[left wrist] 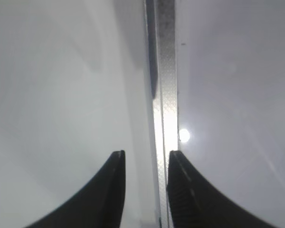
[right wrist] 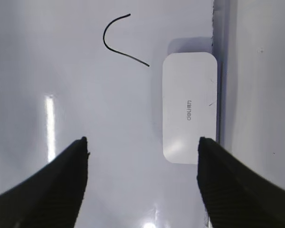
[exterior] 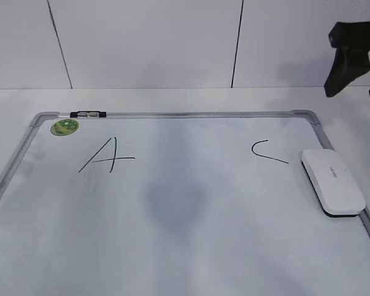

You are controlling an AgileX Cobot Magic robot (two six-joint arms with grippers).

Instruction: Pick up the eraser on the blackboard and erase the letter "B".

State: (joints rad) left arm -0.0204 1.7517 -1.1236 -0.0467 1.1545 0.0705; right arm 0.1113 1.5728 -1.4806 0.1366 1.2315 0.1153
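Observation:
The white eraser [exterior: 333,180] lies flat on the whiteboard [exterior: 172,246] by its right frame, just right of the small "C" [exterior: 265,151]. No letter "B" shows; only a faint grey smudge [exterior: 172,203] marks the board's middle. My right gripper [exterior: 354,91] hangs wide open and empty above the board's far right corner. In the right wrist view its jaws [right wrist: 142,140] frame the eraser [right wrist: 189,107] and the "C" [right wrist: 116,40] below them. My left gripper [left wrist: 146,154] is open and empty, low over the board's grey frame rail [left wrist: 166,95].
A slanted "A" [exterior: 108,155] is drawn at the board's left. A round green sticker [exterior: 65,127] and a small black-and-white marker [exterior: 89,114] sit at the far left corner. White table surrounds the board; a white wall stands behind.

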